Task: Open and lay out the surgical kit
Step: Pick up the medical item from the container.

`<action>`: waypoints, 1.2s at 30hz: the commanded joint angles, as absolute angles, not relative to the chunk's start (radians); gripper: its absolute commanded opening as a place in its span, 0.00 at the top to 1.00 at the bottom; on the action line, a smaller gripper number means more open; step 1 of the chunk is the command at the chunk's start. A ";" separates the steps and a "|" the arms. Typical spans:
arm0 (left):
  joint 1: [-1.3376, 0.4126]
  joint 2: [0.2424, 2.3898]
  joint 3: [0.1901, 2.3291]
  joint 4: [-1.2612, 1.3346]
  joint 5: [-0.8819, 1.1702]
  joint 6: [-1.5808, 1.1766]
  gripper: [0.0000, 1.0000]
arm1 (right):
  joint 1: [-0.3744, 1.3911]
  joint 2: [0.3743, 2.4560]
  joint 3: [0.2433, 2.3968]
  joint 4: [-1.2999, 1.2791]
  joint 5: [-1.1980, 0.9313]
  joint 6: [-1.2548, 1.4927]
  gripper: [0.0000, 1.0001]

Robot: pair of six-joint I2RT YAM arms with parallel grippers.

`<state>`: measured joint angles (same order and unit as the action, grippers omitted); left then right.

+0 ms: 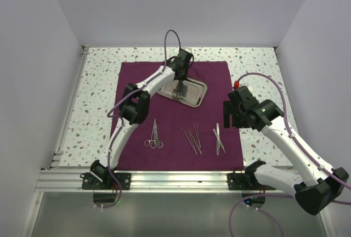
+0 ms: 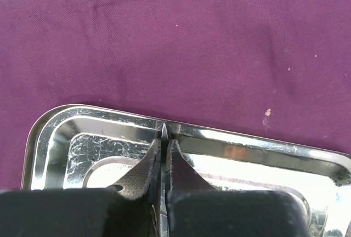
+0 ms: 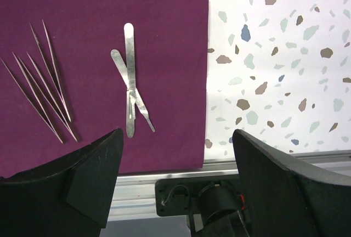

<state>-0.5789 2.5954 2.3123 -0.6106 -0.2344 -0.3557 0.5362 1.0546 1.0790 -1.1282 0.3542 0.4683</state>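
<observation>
The dark purple cloth lies spread flat on the table. The shiny steel tray sits on its far middle part and fills the lower part of the left wrist view. My left gripper is down in the tray, shut on a thin silver instrument whose pointed tip sticks out between the fingers. Ring-handled scissors, several thin tweezers and two crossed flat handles lie on the cloth's near part. My right gripper hangs open and empty above the cloth's right edge.
In the right wrist view the crossed handles and the tweezers lie left of the cloth's right edge, with speckled table beyond. An aluminium rail runs along the near edge. White walls enclose the table.
</observation>
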 commanded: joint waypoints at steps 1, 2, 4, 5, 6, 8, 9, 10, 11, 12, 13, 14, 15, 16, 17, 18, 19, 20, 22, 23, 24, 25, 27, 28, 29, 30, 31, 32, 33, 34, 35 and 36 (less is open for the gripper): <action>-0.583 2.658 2.264 -0.767 -0.157 -0.357 1.00 | 0.534 1.048 1.092 -1.097 0.377 0.449 0.15; -0.583 2.649 2.285 -0.764 -0.152 -0.357 1.00 | 0.532 1.048 1.092 -1.097 0.374 0.446 0.15; -0.583 2.611 2.301 -0.758 -0.144 -0.359 1.00 | 0.534 1.048 1.092 -1.092 0.371 0.443 0.15; -0.581 2.596 2.304 -0.747 -0.141 -0.362 1.00 | 0.532 1.048 1.092 -1.091 0.367 0.442 0.15; -0.577 2.562 2.306 -0.741 -0.129 -0.364 1.00 | 0.532 1.048 1.092 -1.089 0.365 0.440 0.15; -0.571 2.528 2.306 -0.723 -0.120 -0.370 1.00 | 0.532 1.046 1.092 -1.086 0.361 0.437 0.15; -0.565 2.495 2.304 -0.716 -0.109 -0.373 1.00 | 0.532 1.045 1.091 -1.083 0.357 0.437 0.15; -0.561 2.478 2.304 -0.709 -0.101 -0.374 1.00 | 0.532 1.045 1.091 -1.080 0.354 0.437 0.15; -0.558 2.461 2.301 -0.692 -0.095 -0.376 1.00 | 0.532 1.042 1.089 -1.078 0.350 0.437 0.15; -0.557 2.427 2.301 -0.684 -0.095 -0.376 1.00 | 0.532 1.040 1.088 -1.075 0.347 0.439 0.15; -0.555 2.410 2.302 -0.678 -0.097 -0.377 1.00 | 0.532 1.039 1.086 -1.072 0.342 0.439 0.16; -0.552 2.384 2.307 -0.670 -0.097 -0.377 1.00 | 0.532 1.035 1.085 -1.072 0.334 0.442 0.16; -0.551 2.372 2.312 -0.670 -0.097 -0.385 1.00 | 0.534 1.034 1.085 -1.068 0.333 0.443 0.16; -0.549 2.359 2.315 -0.669 -0.098 -0.388 1.00 | 0.531 1.032 1.081 -1.068 0.330 0.445 0.16; -0.546 2.338 2.319 -0.673 -0.098 -0.391 1.00 | 0.532 1.028 1.081 -1.066 0.327 0.448 0.16; -0.545 2.327 2.322 -0.678 -0.097 -0.396 1.00 | 0.534 1.025 1.080 -1.068 0.322 0.449 0.16; -0.545 2.316 2.321 -0.683 -0.097 -0.397 1.00 | 0.532 1.022 1.078 -1.066 0.319 0.451 0.16; -0.545 2.292 2.315 -0.695 -0.100 -0.399 1.00 | 0.532 1.019 1.077 -1.066 0.316 0.454 0.16; -0.545 2.263 2.296 -0.716 -0.112 -0.403 1.00 | 0.534 1.012 1.074 -1.065 0.307 0.456 0.16; -0.545 2.222 2.255 -0.722 -0.129 -0.405 1.00 | 0.532 1.011 1.074 -1.063 0.305 0.457 0.16; -0.545 2.195 2.223 -0.727 -0.139 -0.410 1.00 | 0.534 1.008 1.074 -1.062 0.301 0.457 0.16; -0.545 2.162 2.130 -0.727 -0.150 -0.413 1.00 | 0.534 1.008 1.074 -1.062 0.295 0.459 0.16; -0.548 2.045 2.007 -0.712 -0.182 -0.420 1.00 | 0.534 1.005 1.075 -1.058 0.295 0.459 0.16; -0.549 2.001 1.874 -0.692 -0.196 -0.423 1.00 | 0.534 1.005 1.075 -1.057 0.291 0.459 0.16; -0.558 1.915 1.809 -0.683 -0.210 -0.428 1.00 | 0.534 1.005 1.077 -1.054 0.287 0.459 0.16; -0.564 1.872 1.743 -0.670 -0.228 -0.433 1.00 | 0.534 1.006 1.078 -1.049 0.284 0.459 0.16; -0.572 1.832 1.680 -0.649 -0.235 -0.439 1.00 | 0.532 1.006 1.080 -1.048 0.281 0.459 0.16; -0.586 1.759 1.567 -0.640 -0.245 -0.443 1.00 | 0.531 1.008 1.080 -1.046 0.273 0.460 0.16; -0.592 1.726 1.513 -0.634 -0.255 -0.463 1.00 | 0.532 1.011 1.080 -1.037 0.267 0.460 0.16; -0.600 1.694 1.414 -0.624 -0.261 -0.477 1.00 | 0.532 1.014 1.080 -1.032 0.262 0.460 0.16; -0.607 1.639 1.366 -0.617 -0.259 -0.492 1.00 | 0.534 1.014 1.081 -1.028 0.256 0.460 0.17; -0.610 1.614 1.320 -0.608 -0.256 -0.521 1.00 | 0.534 1.017 1.084 -1.026 0.253 0.460 0.16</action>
<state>-0.5892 1.7161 1.4399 -0.6582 -0.2211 -0.4469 0.5354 1.0199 1.0763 -1.0649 0.2840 0.4549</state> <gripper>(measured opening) 0.029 0.837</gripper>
